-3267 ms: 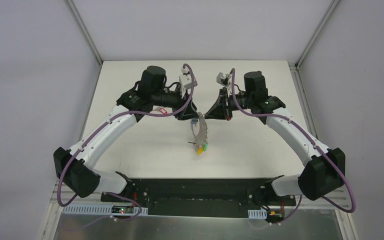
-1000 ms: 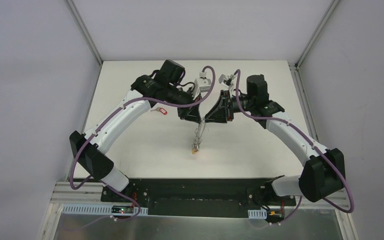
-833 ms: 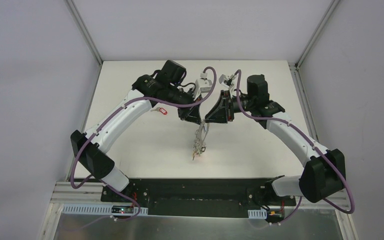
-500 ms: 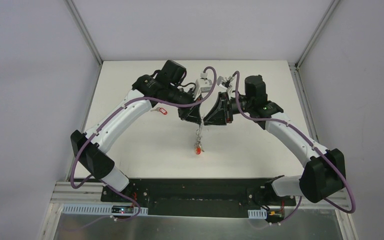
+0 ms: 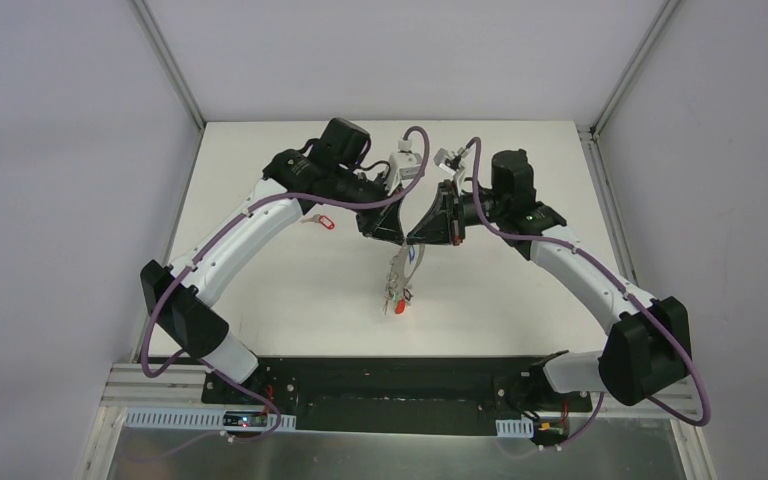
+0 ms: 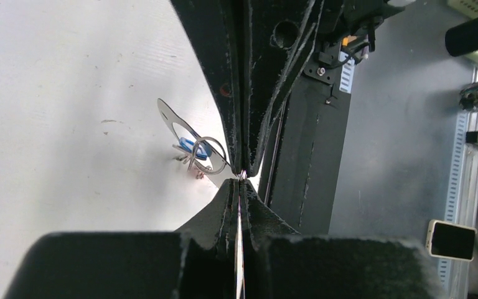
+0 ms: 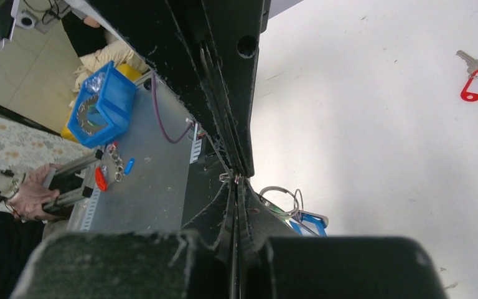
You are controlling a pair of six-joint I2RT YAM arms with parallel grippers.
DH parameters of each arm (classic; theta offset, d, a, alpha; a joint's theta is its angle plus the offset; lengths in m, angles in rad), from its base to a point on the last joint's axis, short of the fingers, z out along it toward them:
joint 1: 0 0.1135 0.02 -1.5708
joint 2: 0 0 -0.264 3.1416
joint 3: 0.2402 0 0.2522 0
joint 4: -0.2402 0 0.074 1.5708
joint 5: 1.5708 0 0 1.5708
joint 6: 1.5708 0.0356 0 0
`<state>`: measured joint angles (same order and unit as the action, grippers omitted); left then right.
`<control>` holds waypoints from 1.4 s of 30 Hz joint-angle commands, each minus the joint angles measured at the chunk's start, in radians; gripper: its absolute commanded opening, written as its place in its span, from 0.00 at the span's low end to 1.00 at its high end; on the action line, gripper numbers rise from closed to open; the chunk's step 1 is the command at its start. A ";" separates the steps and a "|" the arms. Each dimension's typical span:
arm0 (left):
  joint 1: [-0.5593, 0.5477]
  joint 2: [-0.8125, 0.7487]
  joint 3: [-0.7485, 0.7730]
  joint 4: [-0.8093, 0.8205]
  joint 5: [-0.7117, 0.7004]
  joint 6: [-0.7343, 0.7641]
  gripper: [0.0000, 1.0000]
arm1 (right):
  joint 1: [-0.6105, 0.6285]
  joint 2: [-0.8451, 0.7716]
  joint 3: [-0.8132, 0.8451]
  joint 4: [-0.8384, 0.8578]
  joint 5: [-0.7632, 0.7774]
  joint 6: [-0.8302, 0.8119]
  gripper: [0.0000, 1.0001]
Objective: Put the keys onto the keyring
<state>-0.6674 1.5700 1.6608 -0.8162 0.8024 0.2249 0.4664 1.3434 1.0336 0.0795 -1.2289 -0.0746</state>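
Handover is the step, I judge: my left pincer [image 5: 398,238] and right pincer [image 5: 412,238] both pinch the keyring [image 5: 400,272] tip to tip at mid-frame, keys [image 5: 398,302] dangling beneath, so next one must let go and fetch the red-tagged key [image 5: 324,222] lying left on the counter [image 5: 290,295].

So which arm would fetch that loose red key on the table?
Likely the left: the red key lies on the left gripper's side, farther from the right gripper. Both pinch the keyring.

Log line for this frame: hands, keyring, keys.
left hand: shut on keyring | right hand: shut on keyring | keys: bunch hanging from keyring | red-tag key: loose on table
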 commanded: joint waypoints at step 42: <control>0.204 -0.224 -0.511 1.182 0.291 -0.683 0.22 | -0.093 0.081 -0.104 1.069 0.090 0.938 0.00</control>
<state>-0.4637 1.3582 1.1458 0.2951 1.0542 -0.4435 0.3771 1.4384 0.9230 1.0542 -1.1549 0.8394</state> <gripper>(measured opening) 0.241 0.008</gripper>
